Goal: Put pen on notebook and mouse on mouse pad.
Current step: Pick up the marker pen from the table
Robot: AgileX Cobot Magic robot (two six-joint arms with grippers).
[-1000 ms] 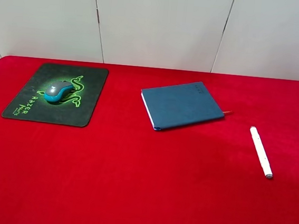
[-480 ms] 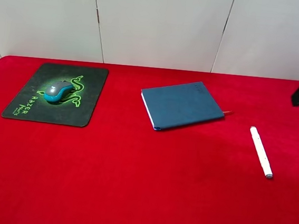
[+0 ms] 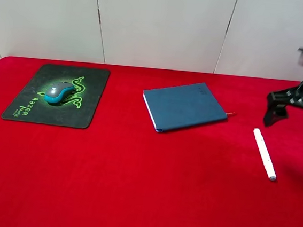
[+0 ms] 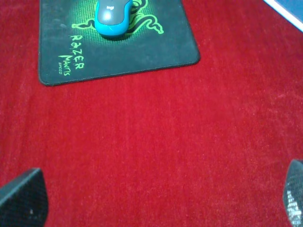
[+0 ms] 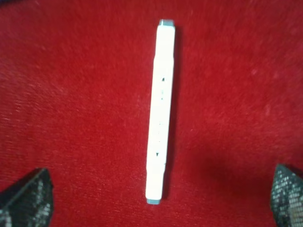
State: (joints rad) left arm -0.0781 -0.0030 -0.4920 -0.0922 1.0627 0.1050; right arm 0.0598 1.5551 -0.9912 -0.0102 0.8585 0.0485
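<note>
The white pen [image 3: 264, 154] lies on the red table at the right, a short way right of the dark blue notebook [image 3: 184, 106]. My right gripper [image 3: 296, 116] hovers open just behind and above the pen. In the right wrist view the pen [image 5: 160, 111] lies lengthwise between the spread fingertips [image 5: 26, 198] of the right gripper [image 5: 158, 198], untouched. The grey and blue mouse [image 3: 59, 92] rests on the black mouse pad [image 3: 31, 104] at the far left. My left gripper [image 4: 158, 203] is open over bare cloth, short of the mouse pad [image 4: 142, 47] and mouse [image 4: 112, 16].
A red cloth [image 3: 133, 187] covers the whole table, with a white panelled wall [image 3: 160, 23] behind it. A corner of the notebook [image 4: 291, 9] shows at the edge of the left wrist view.
My right arm has come in from the right edge of the high view and moved left toward the pen. The pen, notebook, mouse and pad have not moved.
</note>
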